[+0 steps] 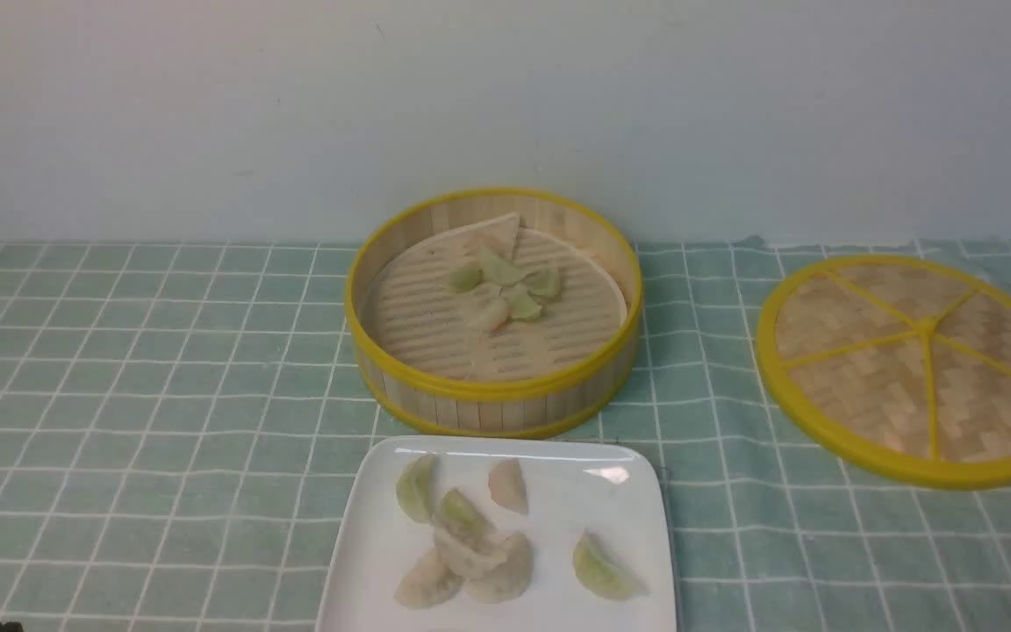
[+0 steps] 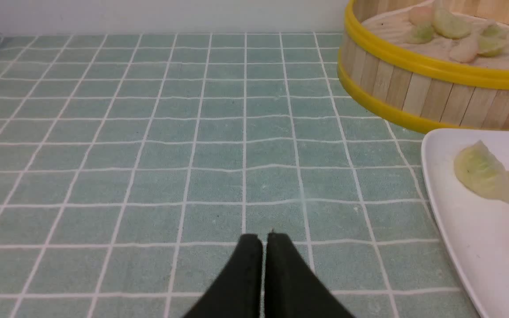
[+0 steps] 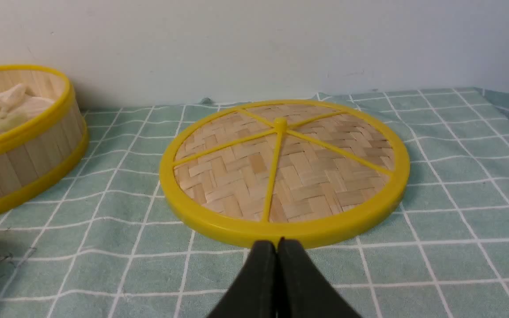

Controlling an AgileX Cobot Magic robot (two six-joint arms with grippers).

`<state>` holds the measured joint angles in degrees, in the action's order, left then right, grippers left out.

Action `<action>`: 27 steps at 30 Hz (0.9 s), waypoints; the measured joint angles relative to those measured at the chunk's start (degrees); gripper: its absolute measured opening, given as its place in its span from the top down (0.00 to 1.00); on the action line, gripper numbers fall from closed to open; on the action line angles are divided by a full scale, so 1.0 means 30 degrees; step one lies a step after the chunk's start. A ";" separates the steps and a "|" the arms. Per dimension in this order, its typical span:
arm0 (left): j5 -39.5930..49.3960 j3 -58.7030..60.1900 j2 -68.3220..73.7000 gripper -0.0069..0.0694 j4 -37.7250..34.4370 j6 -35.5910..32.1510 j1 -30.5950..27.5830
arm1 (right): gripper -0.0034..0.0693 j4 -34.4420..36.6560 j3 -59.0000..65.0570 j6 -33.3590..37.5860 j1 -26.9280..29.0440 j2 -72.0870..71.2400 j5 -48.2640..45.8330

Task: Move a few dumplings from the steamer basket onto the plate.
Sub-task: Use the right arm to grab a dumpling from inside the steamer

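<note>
Dumplings (image 1: 505, 290) in steamer basket (image 1: 492, 386), others on plate (image 1: 558, 518); left gripper (image 2: 264, 240), right gripper (image 3: 276, 245): both closed, tips together.

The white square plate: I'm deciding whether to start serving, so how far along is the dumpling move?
Several translucent crescent dumplings already lie on the glossy white square plate, but that alone doesn't show the move is done. Both black grippers, left and right, are shut on nothing. More dumplings remain in the round yellow-rimmed bamboo steamer; "a few" needn't include them all.
</note>
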<state>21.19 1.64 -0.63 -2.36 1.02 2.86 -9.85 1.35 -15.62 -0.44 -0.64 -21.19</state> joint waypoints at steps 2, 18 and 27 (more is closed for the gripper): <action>0.0000 0.0000 0.0000 0.92 0.0000 0.0000 0.0000 | 0.97 0.0000 0.0000 0.0000 0.0000 0.0000 0.0000; 0.0000 0.0000 0.0000 0.92 0.0000 0.0000 0.0000 | 0.97 0.0000 0.0000 0.0000 0.0000 0.0000 0.0000; 0.0000 0.0000 0.0000 0.92 0.0000 0.0000 0.0000 | 0.97 0.4678 0.0093 -0.3179 0.0000 0.0000 0.5320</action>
<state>21.19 1.64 -0.63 -2.36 1.02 2.86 4.18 1.63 -25.16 -0.44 -0.64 -5.22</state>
